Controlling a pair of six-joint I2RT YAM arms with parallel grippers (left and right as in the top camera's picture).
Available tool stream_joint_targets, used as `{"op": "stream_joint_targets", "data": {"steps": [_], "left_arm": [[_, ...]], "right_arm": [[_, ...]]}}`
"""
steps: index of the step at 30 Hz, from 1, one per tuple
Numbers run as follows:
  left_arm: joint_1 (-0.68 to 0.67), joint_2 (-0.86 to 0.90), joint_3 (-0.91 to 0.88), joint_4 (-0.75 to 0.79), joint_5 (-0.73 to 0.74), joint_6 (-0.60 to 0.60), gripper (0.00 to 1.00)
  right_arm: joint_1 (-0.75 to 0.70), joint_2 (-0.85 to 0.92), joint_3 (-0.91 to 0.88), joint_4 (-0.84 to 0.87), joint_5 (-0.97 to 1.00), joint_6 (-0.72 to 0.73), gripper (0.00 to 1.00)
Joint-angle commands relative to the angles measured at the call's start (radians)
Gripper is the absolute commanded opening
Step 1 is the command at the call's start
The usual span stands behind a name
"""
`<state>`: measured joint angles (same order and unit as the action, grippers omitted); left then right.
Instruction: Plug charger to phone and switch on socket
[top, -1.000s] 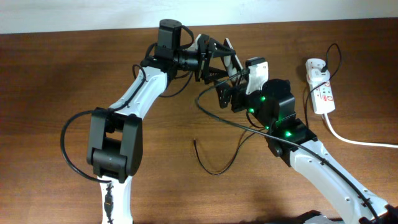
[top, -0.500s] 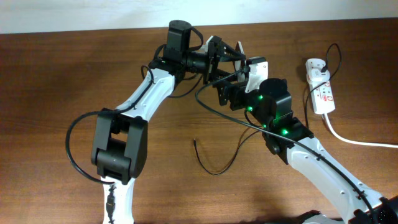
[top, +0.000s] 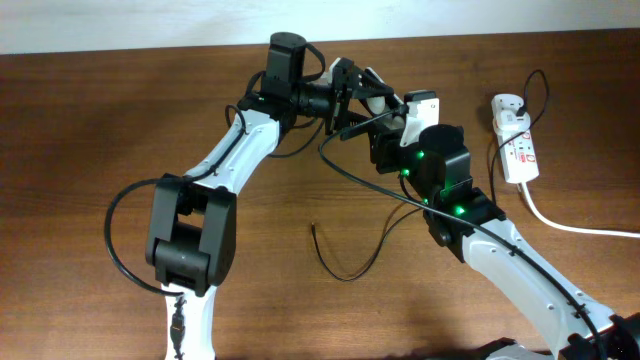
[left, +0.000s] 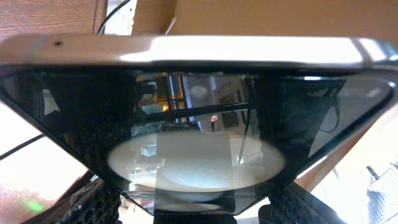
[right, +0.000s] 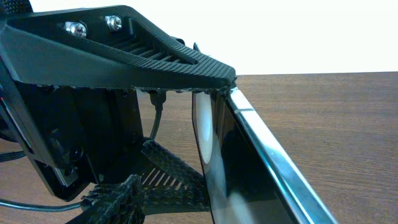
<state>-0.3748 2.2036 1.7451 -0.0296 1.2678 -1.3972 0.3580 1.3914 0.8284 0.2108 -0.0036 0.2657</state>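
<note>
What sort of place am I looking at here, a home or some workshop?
Probably a robotics lab bench: two robot arms work over a wooden table by a plain wall, with a phone, charger cable and power strip.

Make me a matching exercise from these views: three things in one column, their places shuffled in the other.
Things:
1. phone
2. socket
3. thick white cord

Places:
a. lying on the table, at its right side
b. clamped in the left pincer, off the table
c. trailing off the overhead view's right edge

Pairs: 1-b, 2-a, 3-c
</note>
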Motion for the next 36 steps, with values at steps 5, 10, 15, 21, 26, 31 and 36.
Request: {"op": "stream_joint_targets", "data": {"steps": [5,10,15,21,26,31,36], "left_arm": [[-0.004,0.006,0.016,0.014,0.0,0.006,0.0],[-0.002,0.006,0.016,0.014,-0.001,0.006,0.0],[0.023,0.006,0.016,0.014,-0.007,0.006,0.0],[0.026,0.006,0.016,0.014,-0.007,0.006,0.0],[0.026,0.006,0.016,0.014,-0.012,0.006,0.0],[0.026,0.006,0.016,0.014,-0.011,0.006,0.0],[0.026,0.006,0.016,0.014,-0.011,0.006,0.0]], "right_arm": [[0.014,0.002,0.013,0.003,-0.047,0.02,0.98],[0.014,0.002,0.013,0.003,-0.048,0.02,0.99],[0.014,0.002,0.013,0.003,-0.056,0.02,0.99],[0.014,0.002,0.013,0.002,-0.071,0.02,0.99],[0.014,0.002,0.013,-0.027,-0.075,0.02,0.72],[0.014,0.002,0.013,-0.027,-0.075,0.02,0.54],[0.014,0.002,0.013,-0.027,-0.075,0.02,0.38]]}}
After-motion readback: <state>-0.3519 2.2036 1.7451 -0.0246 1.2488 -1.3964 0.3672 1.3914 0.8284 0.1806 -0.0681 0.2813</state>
